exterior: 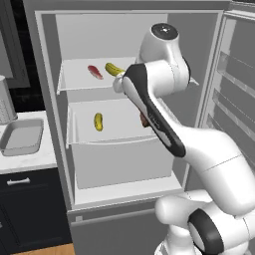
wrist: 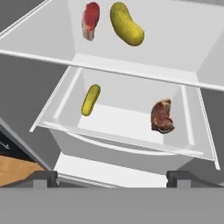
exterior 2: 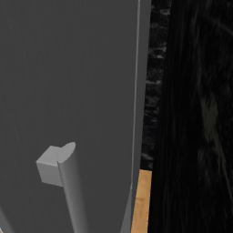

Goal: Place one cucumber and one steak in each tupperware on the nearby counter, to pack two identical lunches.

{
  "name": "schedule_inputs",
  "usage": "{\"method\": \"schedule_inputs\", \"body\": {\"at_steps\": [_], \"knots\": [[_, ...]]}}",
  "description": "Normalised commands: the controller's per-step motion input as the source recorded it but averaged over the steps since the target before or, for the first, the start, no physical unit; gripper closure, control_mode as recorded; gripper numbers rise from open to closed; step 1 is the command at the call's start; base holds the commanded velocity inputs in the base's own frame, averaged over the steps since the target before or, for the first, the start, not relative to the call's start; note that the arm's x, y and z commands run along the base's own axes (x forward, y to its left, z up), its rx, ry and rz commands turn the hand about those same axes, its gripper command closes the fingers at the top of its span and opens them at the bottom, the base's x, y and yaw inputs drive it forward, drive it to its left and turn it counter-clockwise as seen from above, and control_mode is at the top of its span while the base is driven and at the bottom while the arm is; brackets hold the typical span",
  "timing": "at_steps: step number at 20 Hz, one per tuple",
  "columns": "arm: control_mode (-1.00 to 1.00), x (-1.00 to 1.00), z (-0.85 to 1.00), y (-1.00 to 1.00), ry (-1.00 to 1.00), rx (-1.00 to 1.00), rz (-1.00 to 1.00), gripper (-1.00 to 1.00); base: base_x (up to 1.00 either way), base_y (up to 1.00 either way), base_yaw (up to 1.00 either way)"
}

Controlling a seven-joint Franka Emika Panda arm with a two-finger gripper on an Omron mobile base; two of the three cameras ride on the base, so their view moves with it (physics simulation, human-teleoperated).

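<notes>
No readable text, labels, numbers anywhere.

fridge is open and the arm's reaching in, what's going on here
The robot arm is reaching into the open fridge and holds nothing yet; its open gripper faces the shelves. On the upper shelf lie a red steak and a cucumber. On the lower shelf lie a second cucumber and a darker steak. A grey tupperware sits empty on the counter left of the fridge, so packing has not started.
</notes>
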Motion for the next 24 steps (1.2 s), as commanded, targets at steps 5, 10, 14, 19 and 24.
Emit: {"method": "schedule_inputs", "body": {"at_steps": [5, 10, 14, 19, 24], "knots": [[-1.00, 0.34, -0.05, -0.03, -0.15, 0.15, 0.00, -1.00, 0.00, 0.00, 0.00], [-1.00, 0.42, 0.00, -0.10, -0.17, 0.19, 0.00, -1.00, 0.00, 0.00, 0.00], [-1.00, 0.45, 0.01, -0.09, -0.04, 0.21, 0.00, -1.00, 0.00, 0.00, 0.00], [-1.00, 0.58, 0.17, -0.03, 0.01, 0.07, 0.03, -1.00, 0.00, 0.00, 0.00], [-1.00, 0.53, 0.30, 0.05, 0.07, -0.04, 0.14, -1.00, 0.00, 0.00, 0.00]]}}
